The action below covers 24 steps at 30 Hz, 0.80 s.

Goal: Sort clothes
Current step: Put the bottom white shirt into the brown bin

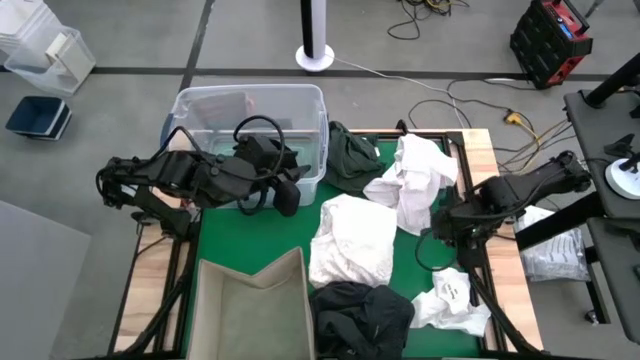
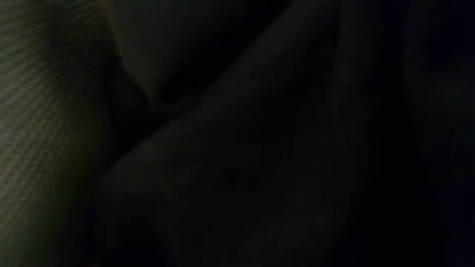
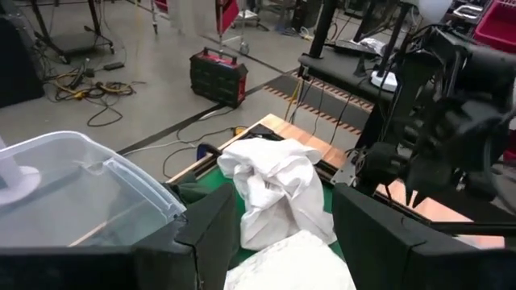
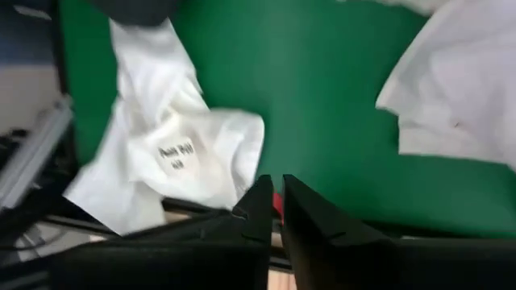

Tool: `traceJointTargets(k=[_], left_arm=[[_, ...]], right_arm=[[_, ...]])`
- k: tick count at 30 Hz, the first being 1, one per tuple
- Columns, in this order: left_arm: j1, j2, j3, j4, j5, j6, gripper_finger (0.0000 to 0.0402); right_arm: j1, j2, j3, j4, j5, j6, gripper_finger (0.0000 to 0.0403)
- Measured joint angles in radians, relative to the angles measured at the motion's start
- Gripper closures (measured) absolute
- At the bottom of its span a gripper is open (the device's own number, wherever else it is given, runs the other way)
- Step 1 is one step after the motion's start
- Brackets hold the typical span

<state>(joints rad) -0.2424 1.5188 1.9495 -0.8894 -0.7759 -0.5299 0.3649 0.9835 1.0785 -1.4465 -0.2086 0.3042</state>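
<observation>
Clutter around the green mat (image 1: 300, 235): a clear plastic tub (image 1: 255, 125) at upper centre-left of the high view, a beige fabric bin (image 1: 250, 305) at the lower edge, and a black-and-red toolbox (image 1: 548, 38) on the floor at upper right. Dark fabric lying against the lens fills most of the low view, with a lighter woven surface at the left edge.

Clothes lie on the right half of the mat: a dark green garment (image 1: 352, 155) just beside the tub, a crumpled white garment (image 1: 412, 182) right of it, a larger white garment (image 1: 352, 240) at centre, a black garment (image 1: 362, 312) at the lower edge touching the bin's right side, and a small white garment with printed text (image 1: 452, 298) at lower right.

The left gripper (image 1: 285, 192) sits at the tub's near wall, fingers (image 3: 211, 227) spread and holding nothing; the crumpled white garment (image 3: 274, 189) lies beyond them in the left wrist view. The right gripper (image 1: 440, 228) is moving above the mat's right edge, between the crumpled garment and the printed one, fingers (image 4: 260, 211) nearly pressed together on nothing; the printed garment (image 4: 173, 157) lies just beside them, apart.
</observation>
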Motion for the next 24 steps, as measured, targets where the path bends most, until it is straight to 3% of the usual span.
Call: traceJointTargets(k=[6, 14, 19, 24], left_arm=[[0.0, 0.0, 0.0, 0.0, -0.007, -0.002, 0.0217], [0.0, 0.0, 0.0, -0.002, -0.025, -0.003, 0.0217], [0.0, 0.0, 0.0, -0.01, -0.027, -0.003, 0.0217], [0.0, 0.0, 0.0, -0.01, -0.027, 0.005, 0.0217]], right_arm=[[0.004, -0.014, -0.147, 0.101, 0.0, 0.01, 0.0265], [0.004, -0.034, -0.235, 0.271, -0.02, -0.029, 0.0117], [0.032, -0.054, -0.302, 0.352, -0.085, 0.026, 0.0072], [0.107, -0.058, -0.368, 0.399, -0.089, 0.108, 0.0061]])
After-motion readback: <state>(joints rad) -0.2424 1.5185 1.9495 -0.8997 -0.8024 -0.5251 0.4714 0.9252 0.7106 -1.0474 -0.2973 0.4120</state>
